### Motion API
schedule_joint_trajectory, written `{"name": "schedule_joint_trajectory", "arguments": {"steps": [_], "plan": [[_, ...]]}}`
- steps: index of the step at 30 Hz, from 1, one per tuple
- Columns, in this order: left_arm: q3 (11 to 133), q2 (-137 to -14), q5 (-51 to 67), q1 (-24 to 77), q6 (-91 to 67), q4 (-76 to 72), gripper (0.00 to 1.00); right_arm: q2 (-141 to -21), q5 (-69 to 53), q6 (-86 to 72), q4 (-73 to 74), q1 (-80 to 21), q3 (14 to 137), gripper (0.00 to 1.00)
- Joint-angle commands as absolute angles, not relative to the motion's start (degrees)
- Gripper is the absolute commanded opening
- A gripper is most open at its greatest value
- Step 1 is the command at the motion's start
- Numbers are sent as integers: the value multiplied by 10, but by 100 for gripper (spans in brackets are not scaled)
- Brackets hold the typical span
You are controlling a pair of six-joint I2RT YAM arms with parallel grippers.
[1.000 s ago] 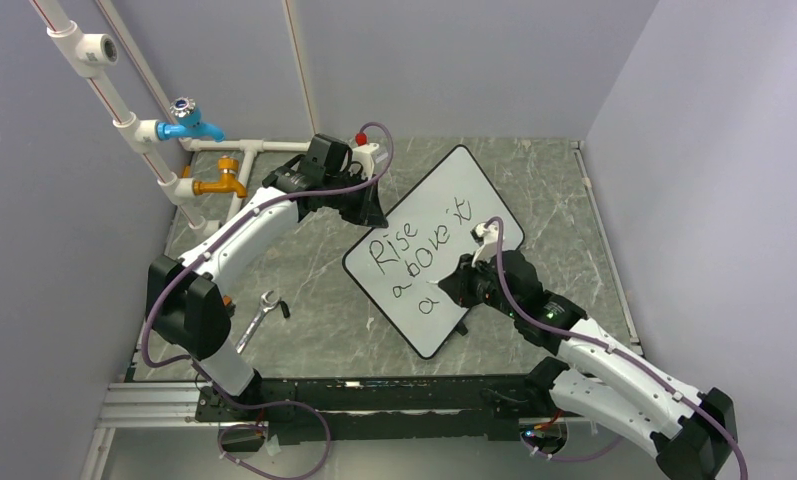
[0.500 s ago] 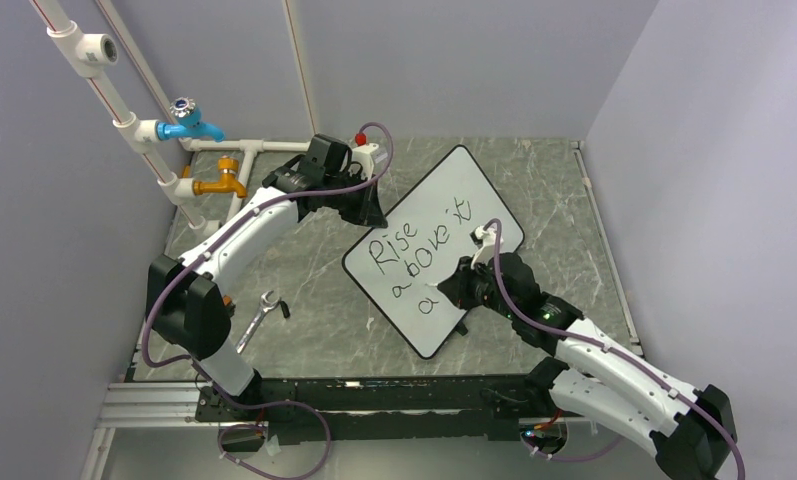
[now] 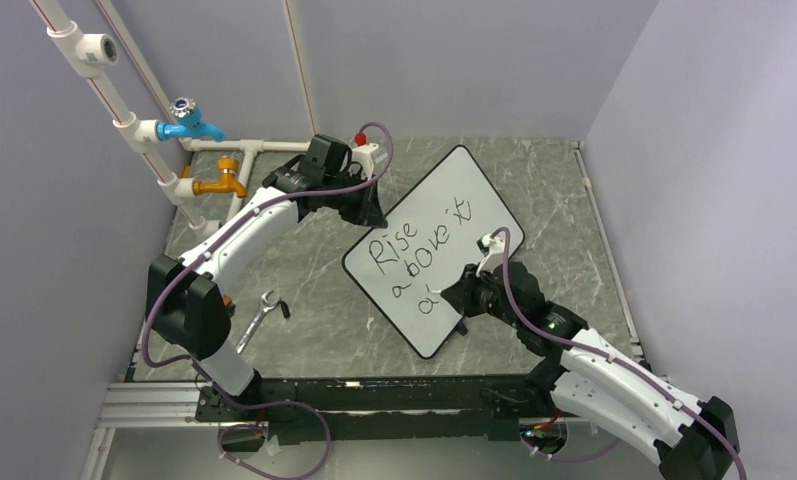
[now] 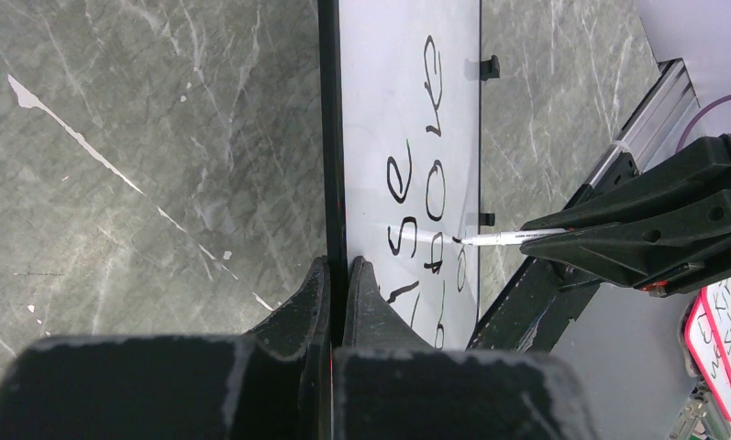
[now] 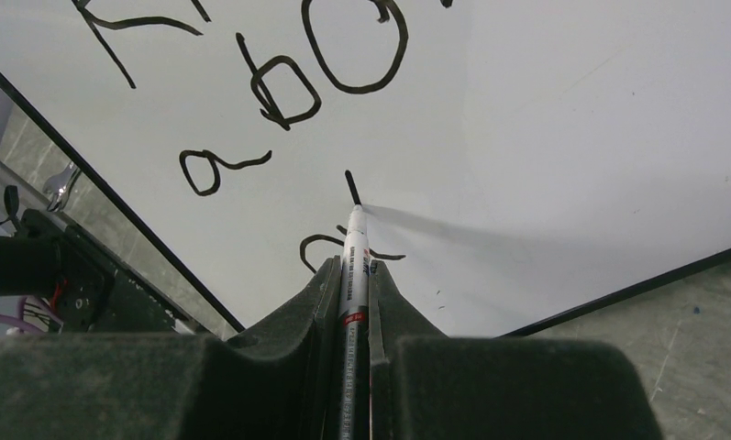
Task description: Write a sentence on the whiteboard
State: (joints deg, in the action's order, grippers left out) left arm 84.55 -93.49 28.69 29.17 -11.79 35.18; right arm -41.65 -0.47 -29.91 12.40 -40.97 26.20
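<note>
The top camera looks down from high behind the arm bases onto the whole table [image 3: 314, 270], with the whiteboard [image 3: 454, 195] near centre. The left wrist camera sits close behind the left gripper [image 4: 337, 268], facing 12 o'clock along the board's edge. The right wrist camera, even closer, looks past the right gripper [image 5: 354, 266] and pen [image 5: 353, 240]. All three share the writing [image 3: 394, 250].

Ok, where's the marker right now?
In the right wrist view the marker is clamped in the right gripper, its tip on the whiteboard beside the lone "a" of the third line.
</note>
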Motion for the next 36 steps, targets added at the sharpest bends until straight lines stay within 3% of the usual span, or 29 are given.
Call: {"name": "schedule_joint_trajectory", "arguments": {"steps": [1,36], "plan": [[848,-927,276,291,-103,319,0,-412,-3,-315,160,-411,240,0],[845,-920,276,294,-104,317,0,-378,68,-416,242,-412,236,0]]}}
